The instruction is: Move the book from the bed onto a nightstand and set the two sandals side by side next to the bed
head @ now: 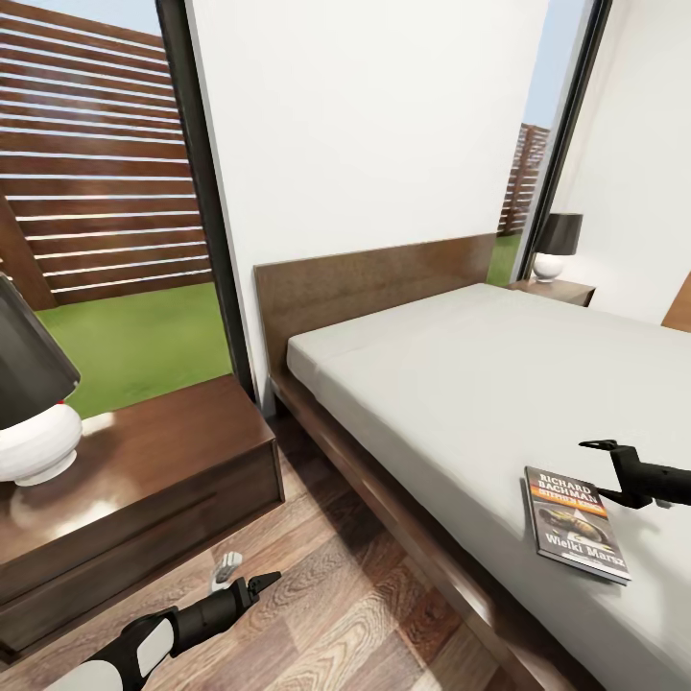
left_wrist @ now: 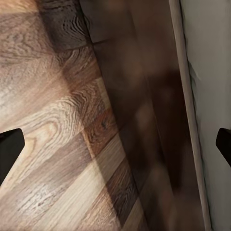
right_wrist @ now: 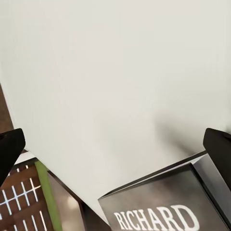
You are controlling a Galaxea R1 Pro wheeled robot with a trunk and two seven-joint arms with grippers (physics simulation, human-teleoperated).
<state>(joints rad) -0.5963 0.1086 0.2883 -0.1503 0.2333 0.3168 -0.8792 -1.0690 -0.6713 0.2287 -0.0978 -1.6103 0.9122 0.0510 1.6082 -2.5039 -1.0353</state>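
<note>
The book [head: 576, 523] lies flat on the grey mattress of the bed [head: 461, 384], near its front side; its dark cover reads "Richard Bachman". In the right wrist view the book [right_wrist: 163, 207] sits at the bottom right. My right gripper [head: 607, 472] hovers open over the mattress just right of the book, holding nothing. My left gripper [head: 251, 578] hangs open and empty over the wood floor between the nightstand [head: 144, 461] and the bed frame [left_wrist: 144, 96]. The sandals are out of view.
A white-based lamp [head: 29, 422] with a dark shade stands on the near nightstand. A second nightstand [head: 561, 290] with a lamp [head: 557, 245] is beyond the bed's far side. Tall windows flank the white wall behind the headboard [head: 374, 278]. Plank floor [head: 336, 595] runs alongside the bed.
</note>
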